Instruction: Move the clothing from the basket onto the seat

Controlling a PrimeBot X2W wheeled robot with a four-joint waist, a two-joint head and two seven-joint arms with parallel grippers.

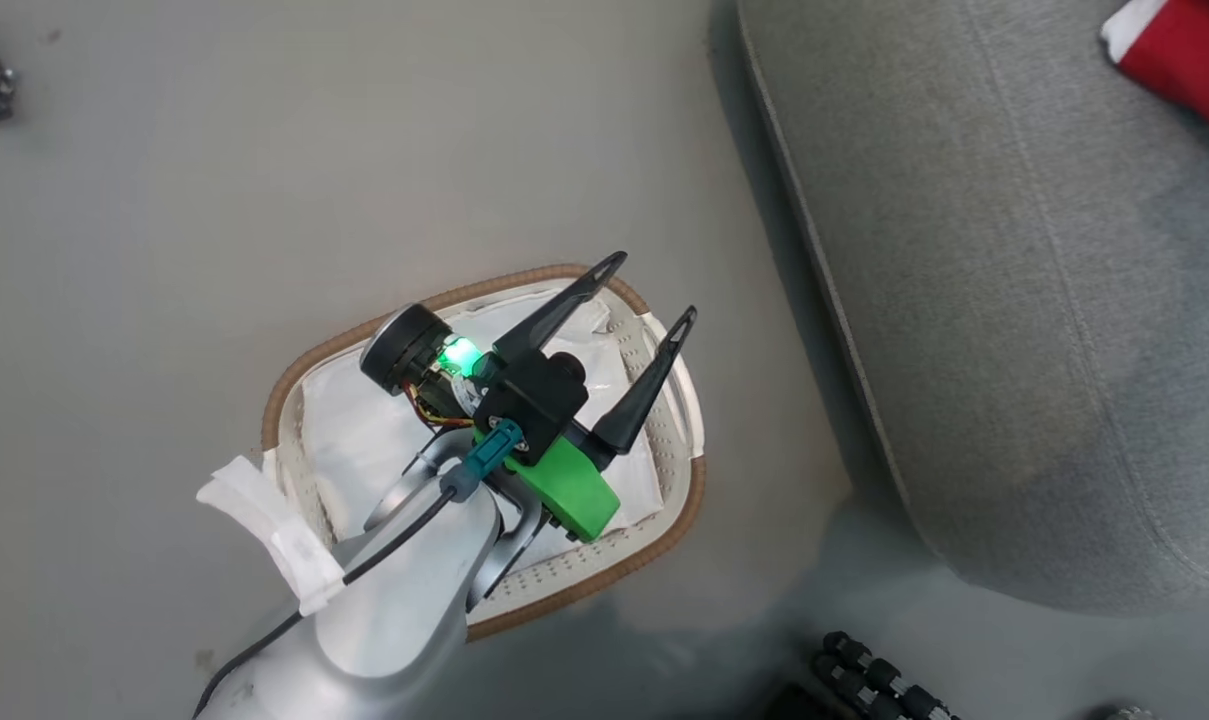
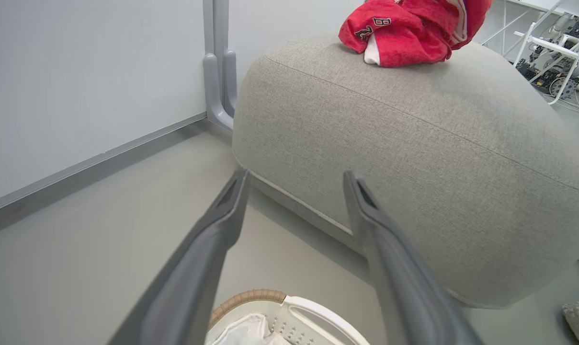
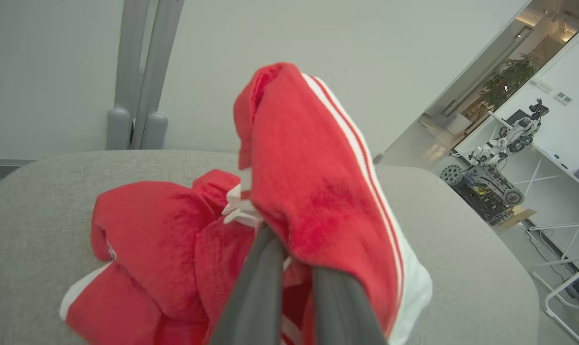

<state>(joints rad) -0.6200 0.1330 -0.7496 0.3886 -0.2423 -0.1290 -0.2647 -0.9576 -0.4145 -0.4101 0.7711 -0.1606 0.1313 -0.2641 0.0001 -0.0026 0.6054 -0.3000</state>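
The left pincer [image 1: 654, 287] hangs with its two dark fingers spread wide. Directly beneath it sits the basket [image 1: 276, 400], lined with white liner cloth [image 1: 364, 430], on the grey floor [image 1: 164, 200]. Beyond its fingertips rises the rounded side of the seat [image 1: 1014, 300]. The right pincer [image 3: 291, 254] has its fingers pressed close on a red piece of the clothing [image 3: 318, 182] — the white-striped fabric drapes over the tips and hides them. Just below and to the left of that grip, more red clothing lies crumpled on the seat's top, with a pale wall [image 3: 270, 38] behind.
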